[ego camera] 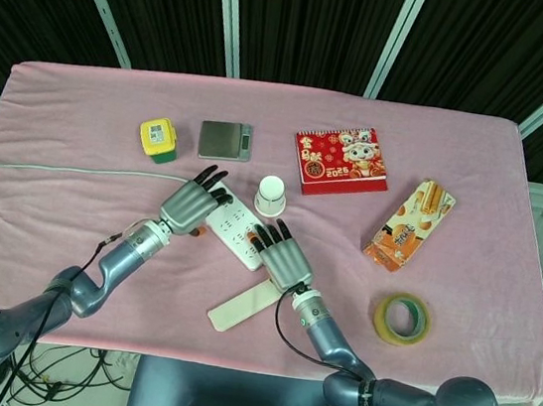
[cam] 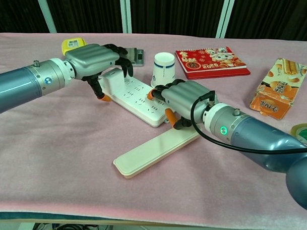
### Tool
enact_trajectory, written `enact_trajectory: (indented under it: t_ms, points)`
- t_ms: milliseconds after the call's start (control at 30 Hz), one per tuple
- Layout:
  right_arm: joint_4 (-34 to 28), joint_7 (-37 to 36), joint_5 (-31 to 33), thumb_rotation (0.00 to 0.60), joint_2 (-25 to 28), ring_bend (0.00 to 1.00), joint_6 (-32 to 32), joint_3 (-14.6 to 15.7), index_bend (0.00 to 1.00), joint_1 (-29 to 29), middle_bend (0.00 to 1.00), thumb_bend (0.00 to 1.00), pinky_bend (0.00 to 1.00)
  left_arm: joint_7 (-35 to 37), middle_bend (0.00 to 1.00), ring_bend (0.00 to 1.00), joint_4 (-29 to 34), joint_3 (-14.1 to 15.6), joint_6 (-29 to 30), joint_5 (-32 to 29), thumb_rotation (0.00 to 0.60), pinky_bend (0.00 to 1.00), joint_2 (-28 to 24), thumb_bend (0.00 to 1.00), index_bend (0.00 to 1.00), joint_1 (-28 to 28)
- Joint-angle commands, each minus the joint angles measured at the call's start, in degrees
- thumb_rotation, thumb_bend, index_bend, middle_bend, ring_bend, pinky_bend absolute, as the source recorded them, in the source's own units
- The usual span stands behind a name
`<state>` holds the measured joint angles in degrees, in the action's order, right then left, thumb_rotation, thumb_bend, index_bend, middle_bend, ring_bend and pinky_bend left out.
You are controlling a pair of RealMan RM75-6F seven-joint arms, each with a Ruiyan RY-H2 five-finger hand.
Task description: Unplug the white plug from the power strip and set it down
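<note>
The white power strip (ego camera: pixel 234 227) (cam: pixel 138 98) lies diagonally at mid-table. The white plug (cam: pixel 112 82) stands in its far left end; the head view mostly hides it under my left hand (ego camera: pixel 194 208) (cam: pixel 93 60). That hand arches over the plug, with its fingers down the far side and its orange-tipped thumb low on the near side. No firm grip on the plug shows. My right hand (ego camera: pixel 285 256) (cam: pixel 183 99) rests on the strip's near right end, fingers spread on top and thumb against its side.
A white cup (ego camera: pixel 270 195) (cam: pixel 163 68) stands just behind the strip. A flat cream bar (ego camera: pixel 245 306) (cam: pixel 155 151) lies in front of it. Further out are a scale (ego camera: pixel 225 140), a yellow object (ego camera: pixel 157 138), a red calendar (ego camera: pixel 341 160), a snack box (ego camera: pixel 409 224) and a tape roll (ego camera: pixel 401 318).
</note>
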<state>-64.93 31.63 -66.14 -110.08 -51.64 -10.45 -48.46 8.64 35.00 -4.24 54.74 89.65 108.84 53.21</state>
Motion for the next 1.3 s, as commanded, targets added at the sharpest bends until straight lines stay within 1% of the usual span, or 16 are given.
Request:
enact_trajectory:
  t_ms: [33,133,233,433,633,1233,1300]
  points:
    - [-0.3,0.2,0.1,0.600,0.2,0.12,0.1,0.1,0.17,0.1,0.11,0.68,0.07,0.9,0.33,0.00,-1.0,0.5,0.2,0.4,0.600,0.04,0.9,0.14,0.32,0.2]
    - [-0.3,0.3,0.2,0.600,0.4,0.12,0.1,0.2,0.17,0.2,0.11,0.68,0.07,1.3,0.35,0.00,-1.9,0.9,0.4,0.7,0.600,0.05,1.5,0.17,0.34,0.4]
    - [-0.4,0.3,0.3,0.600,0.6,0.12,0.1,0.2,0.17,0.3,0.11,0.68,0.07,1.8,0.38,0.00,-2.8,1.0,1.1,0.9,0.600,0.05,2.0,0.18,0.36,0.4]
    - [-0.6,0.2,0.3,0.600,0.9,0.12,0.1,0.2,0.17,0.4,0.11,0.68,0.07,2.4,0.38,0.00,-4.6,0.8,1.3,0.6,0.600,0.05,2.8,0.18,0.36,0.6]
    - [-0.5,0.1,0.4,0.600,1.0,0.12,0.3,0.4,0.17,0.4,0.11,0.68,0.07,2.4,0.38,0.00,-6.2,1.3,1.2,0.8,0.600,0.05,3.5,0.18,0.36,0.9]
    - [-0.4,0.4,0.6,0.600,1.0,0.12,0.3,0.4,0.17,0.4,0.11,0.68,0.07,2.8,0.38,0.00,-7.4,1.8,1.8,0.7,0.600,0.05,3.5,0.18,0.36,0.8]
    - [-0.4,0.4,0.6,0.600,1.0,0.12,0.3,0.4,0.17,0.4,0.11,0.68,0.07,2.9,0.39,0.00,-7.2,1.9,1.8,0.6,0.600,0.05,3.4,0.19,0.37,0.7]
